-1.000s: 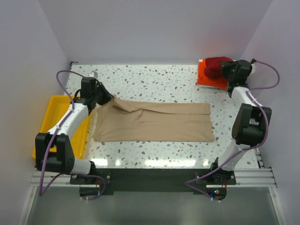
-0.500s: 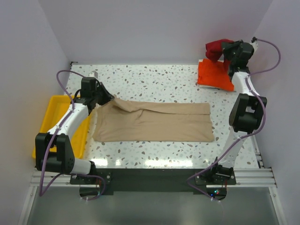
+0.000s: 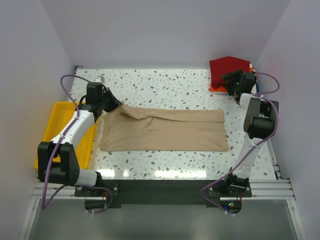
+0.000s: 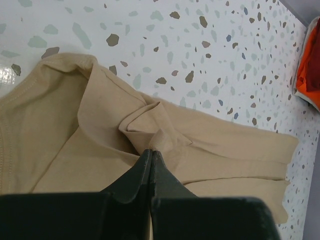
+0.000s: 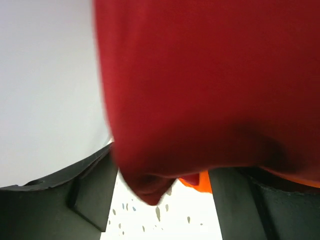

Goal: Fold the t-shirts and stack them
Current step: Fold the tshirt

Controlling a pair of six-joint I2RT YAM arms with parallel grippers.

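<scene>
Left hand (image 4: pixel 151 159): clenched on a raised pleat of the tan t-shirt (image 3: pixel 165 131); unmoved over the last second.
Right hand (image 3: pixel 234 81): fingers stand apart with red cloth hanging between them; whether it grips cannot be told.
Bench (image 3: pixel 165 85): speckled white.
Item, tan t-shirt: long, partly folded band across the middle of the bench, left end rumpled.
Yellow tray (image 3: pixel 55 117): left edge, beneath the left arm.
Dark red t-shirt (image 3: pixel 227 67): far right corner. Half a second ago it was a bunch hoisted high; now it is a broad panel, lower, over the orange t-shirt (image 4: pixel 304 75).
Judgement: red shirt being repositioned; tan fold unfinished.
</scene>
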